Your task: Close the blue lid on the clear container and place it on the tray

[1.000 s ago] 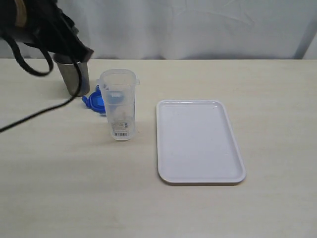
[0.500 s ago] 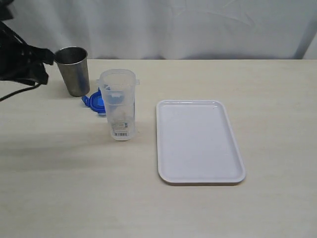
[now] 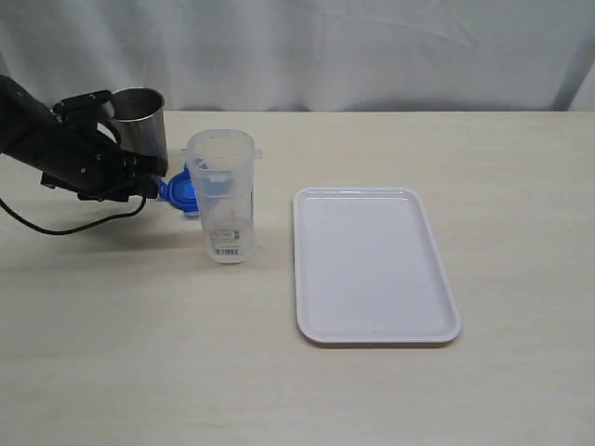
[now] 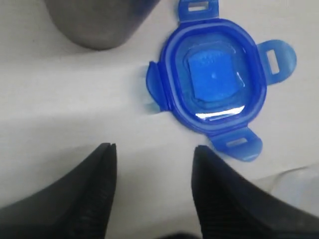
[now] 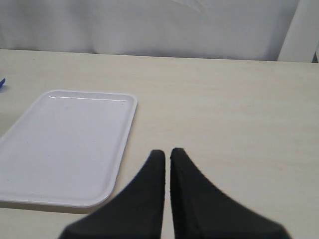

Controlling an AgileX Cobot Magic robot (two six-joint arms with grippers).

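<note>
Beige table (image 3: pixel 139 325) | blue lid (image 4: pixel 214 79) just ahead of left gripper (image 4: pixel 153 148) | jaws apart, seemingly not touching

Metal cup (image 3: pixel 144 130): grey, brushed finish, standing upright with its open mouth upward near the far left corner of the table (image 3: pixel 279 390), close to the far edge. Its wall tapers slightly toward the base. In the left wrist view only its lower wall and rounded base (image 4: pixel 94 25) show, resting on the table (image 4: pixel 60 99). Table: pale surface with a faint wood grain, running across the whole width of the exterior view. Cloth (image 3: pixel 372 56): white, lightly creased, hanging behind the table's far edge. Panel (image 3: pixel 583 88): a paler upright strip at the far right corner.
</note>
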